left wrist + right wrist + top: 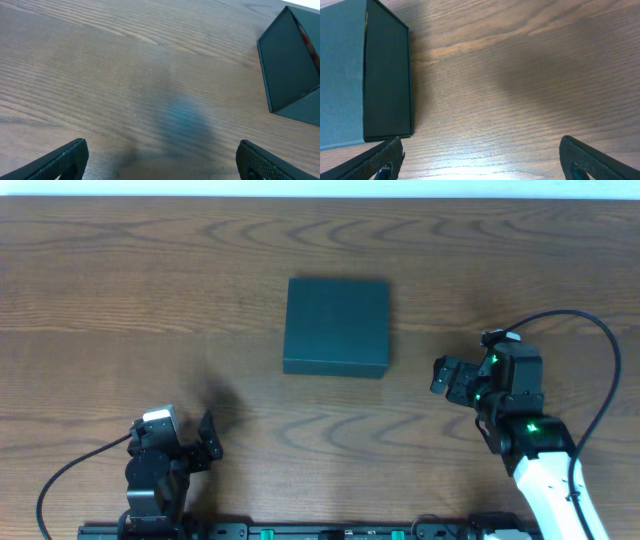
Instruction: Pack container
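Looking down, we see the container [336,326] shut on the wood-grain table [120,300] — left gripper [210,438] and right gripper [445,378] both spread wide.

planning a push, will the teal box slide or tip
The container sits flat on a broad base, so it likely slides rather than tips. Crisp edges and flat matte faces suggest stiff walls, probably not slippery.
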Controlling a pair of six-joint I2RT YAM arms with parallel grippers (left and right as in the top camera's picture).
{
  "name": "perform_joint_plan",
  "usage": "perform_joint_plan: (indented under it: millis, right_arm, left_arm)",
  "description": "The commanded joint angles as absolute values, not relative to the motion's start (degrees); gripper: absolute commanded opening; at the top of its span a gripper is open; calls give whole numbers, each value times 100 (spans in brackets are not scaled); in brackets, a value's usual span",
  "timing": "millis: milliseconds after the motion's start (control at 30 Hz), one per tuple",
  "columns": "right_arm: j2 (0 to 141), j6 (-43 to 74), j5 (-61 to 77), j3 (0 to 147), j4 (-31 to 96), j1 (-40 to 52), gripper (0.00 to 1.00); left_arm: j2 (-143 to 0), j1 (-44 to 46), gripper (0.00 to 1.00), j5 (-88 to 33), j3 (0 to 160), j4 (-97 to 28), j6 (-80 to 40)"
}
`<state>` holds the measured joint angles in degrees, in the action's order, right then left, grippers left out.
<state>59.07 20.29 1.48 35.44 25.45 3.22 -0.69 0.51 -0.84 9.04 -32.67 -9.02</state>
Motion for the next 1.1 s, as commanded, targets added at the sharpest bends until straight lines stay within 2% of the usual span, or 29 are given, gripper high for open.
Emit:
perform_joint_plan:
  millis: [0,100,300,467,933,1067]
  right_arm:
    - [5841,1988,89,3592,2543,307,99]
    - [5551,1933,-23,3581,2644,305,99]
    - [4383,1382,-1186,3411,2849,296,99]
    - [3111,762,-1181,2751,2832,296,99]
    - [755,832,-676,696,2333,307,99]
    - [353,808,-707,674,2290,307,99]
  left_arm:
    - [-21,73,95,58,858,-3251,-858]
    - [-21,73,95,58,856,-3251,-858]
    - [-21,73,95,58,856,-3251,-858]
    - [-21,73,95,58,856,-3251,-858]
    - [-21,73,95,58,856,-3251,-858]
    - [-21,73,95,58,856,-3251,-858]
